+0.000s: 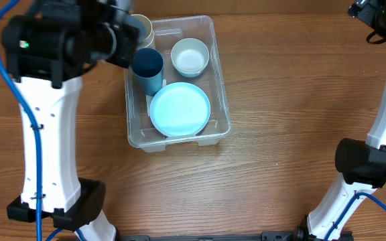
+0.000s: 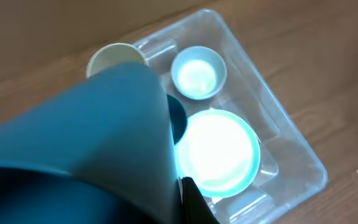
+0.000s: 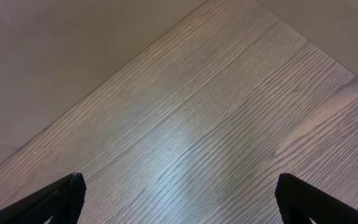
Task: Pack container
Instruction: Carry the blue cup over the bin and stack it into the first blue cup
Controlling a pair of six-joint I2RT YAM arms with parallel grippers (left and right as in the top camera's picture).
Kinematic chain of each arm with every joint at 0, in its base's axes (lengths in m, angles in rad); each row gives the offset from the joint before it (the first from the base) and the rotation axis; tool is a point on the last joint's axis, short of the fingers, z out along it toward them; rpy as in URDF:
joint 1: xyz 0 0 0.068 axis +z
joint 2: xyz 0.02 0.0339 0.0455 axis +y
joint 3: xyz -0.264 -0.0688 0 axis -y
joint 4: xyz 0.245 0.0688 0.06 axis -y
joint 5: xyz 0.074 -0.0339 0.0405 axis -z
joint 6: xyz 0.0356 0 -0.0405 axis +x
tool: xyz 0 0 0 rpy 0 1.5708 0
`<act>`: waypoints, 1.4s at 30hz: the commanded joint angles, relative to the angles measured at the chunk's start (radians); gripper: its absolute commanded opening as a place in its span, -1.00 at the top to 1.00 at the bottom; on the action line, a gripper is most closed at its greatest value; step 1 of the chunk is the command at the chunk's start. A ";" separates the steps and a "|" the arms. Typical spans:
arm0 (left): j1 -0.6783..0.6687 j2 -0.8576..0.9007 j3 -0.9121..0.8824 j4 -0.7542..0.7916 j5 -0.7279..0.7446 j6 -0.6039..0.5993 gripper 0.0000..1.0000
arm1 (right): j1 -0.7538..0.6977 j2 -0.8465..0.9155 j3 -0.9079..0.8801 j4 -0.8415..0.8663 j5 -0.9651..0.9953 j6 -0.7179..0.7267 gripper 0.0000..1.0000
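Note:
The container point(image 1: 220, 100) is a clear rectangular bin at the table's middle, also in the left wrist view point(image 2: 291, 140). In it lie a light blue plate point(image 1: 179, 109), a white bowl point(image 1: 190, 56) and a cream cup point(image 1: 143, 29) at its far left corner. My left gripper point(image 1: 127, 48) is shut on a teal cup point(image 1: 149, 68), held over the bin's left side. In the left wrist view the cup point(image 2: 86, 137) fills the foreground and only one finger point(image 2: 191, 196) shows. My right gripper point(image 3: 179, 193) is open and empty over bare wood, at the far right point(image 1: 374, 12).
The wooden table point(image 1: 280, 167) surrounds the bin on all sides. The left arm's white link point(image 1: 45, 134) stands left of the bin. The right arm's base point(image 1: 364, 164) is at the bottom edge, right of the middle.

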 commanded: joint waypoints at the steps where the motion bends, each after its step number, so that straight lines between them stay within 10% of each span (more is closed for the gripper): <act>1: -0.032 0.010 0.012 -0.011 -0.039 0.033 0.92 | 0.001 -0.001 0.004 0.005 0.011 0.001 -1.00; 30: -0.048 0.248 0.004 -0.058 -0.122 0.026 0.92 | 0.001 -0.001 0.004 0.005 0.011 0.001 -1.00; 35: -0.048 0.248 0.004 -0.055 -0.121 0.026 0.24 | 0.001 -0.001 0.004 0.005 0.011 0.001 -1.00; 42: -0.048 0.248 0.004 -0.052 -0.121 0.026 0.02 | 0.001 -0.001 0.004 0.005 0.011 0.001 -1.00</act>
